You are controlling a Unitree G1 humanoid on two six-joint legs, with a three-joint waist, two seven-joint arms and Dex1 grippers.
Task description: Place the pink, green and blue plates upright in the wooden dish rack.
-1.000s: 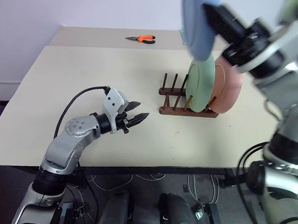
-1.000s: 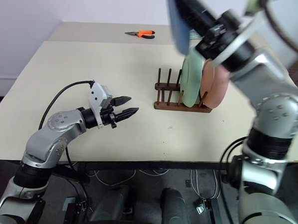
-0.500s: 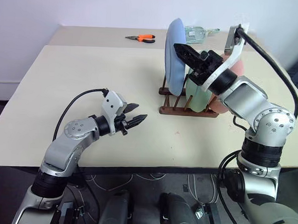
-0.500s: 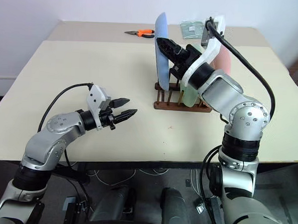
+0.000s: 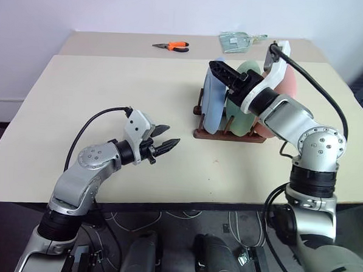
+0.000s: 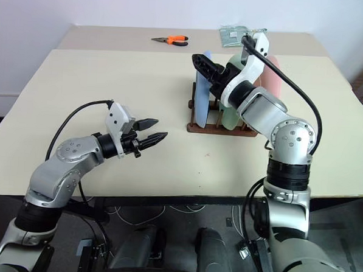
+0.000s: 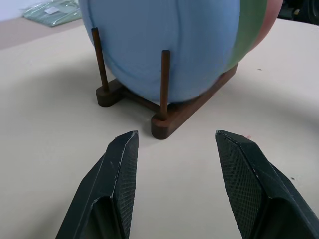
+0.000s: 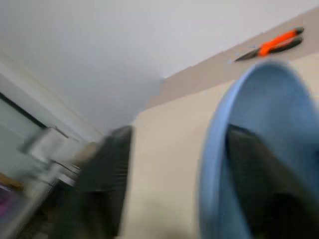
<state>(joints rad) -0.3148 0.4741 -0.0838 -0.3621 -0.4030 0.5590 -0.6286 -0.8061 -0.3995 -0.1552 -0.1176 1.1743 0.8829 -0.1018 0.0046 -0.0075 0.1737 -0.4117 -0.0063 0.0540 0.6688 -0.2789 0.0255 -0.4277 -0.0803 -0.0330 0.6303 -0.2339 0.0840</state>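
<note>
The blue plate [image 5: 212, 107] stands upright in the wooden dish rack [image 5: 225, 136], in the slot nearest my left arm. Behind it stand the green plate [image 5: 248, 70] and then the pink plate [image 5: 289, 85], both upright too. My right gripper [image 5: 217, 68] is at the blue plate's top edge, open; in the right wrist view its fingers [image 8: 107, 174] sit well apart, with the plate's rim [image 8: 212, 164] between them. My left gripper [image 7: 177, 144] hovers open and empty over the table, pointing at the rack's near end [image 7: 167, 124].
Orange-handled pliers [image 5: 173, 46] and a clear greenish packet [image 5: 238, 38] lie on the far table behind the rack. The cream table [image 5: 111, 83] stretches wide to the left of the rack, and its front edge runs just below my left arm.
My right arm came down with the blue plate and set it into the rack in front of the green one, then its jaws opened. The left arm stayed still.
</note>
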